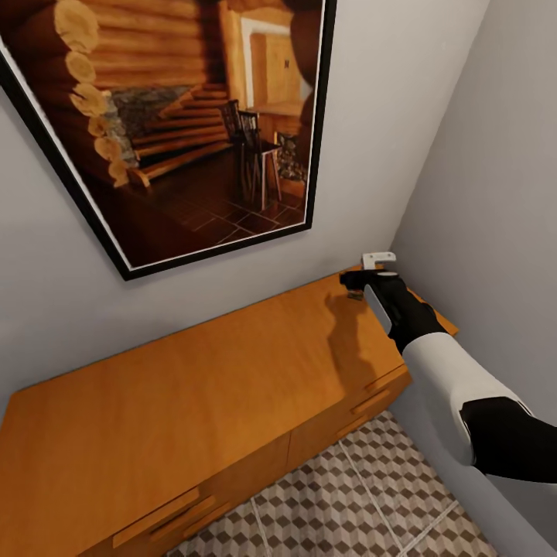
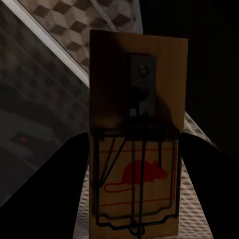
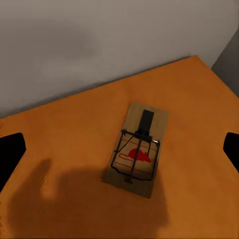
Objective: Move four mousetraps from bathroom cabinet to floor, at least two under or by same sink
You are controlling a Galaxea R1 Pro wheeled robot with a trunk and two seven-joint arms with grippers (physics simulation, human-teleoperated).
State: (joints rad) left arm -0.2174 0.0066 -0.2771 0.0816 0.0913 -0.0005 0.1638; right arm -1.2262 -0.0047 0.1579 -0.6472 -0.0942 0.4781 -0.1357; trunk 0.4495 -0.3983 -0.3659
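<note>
A mousetrap [image 3: 135, 155] with a red mouse print lies flat on the orange-brown cabinet [image 1: 193, 402], near its far right corner. My right gripper [image 3: 122, 149] hovers just above it, open, with one dark finger on either side and apart from it. From the head, the right gripper [image 1: 362, 280] is over that corner, and the mousetrap [image 1: 355, 295] peeks out beneath it. Another mousetrap [image 2: 135, 149] stands between the dark fingers [image 2: 59, 189] of my left gripper [image 2: 134, 142], which is shut on it. Cube-patterned bathroom floor [image 2: 69, 30] shows behind this trap.
A large black-framed picture [image 1: 178, 124] hangs on the grey wall above the cabinet. A second grey wall [image 1: 495, 193] closes the corner on the right. Patterned floor tiles [image 1: 371, 495] lie in front of the bar-handled drawer fronts [image 1: 166, 518].
</note>
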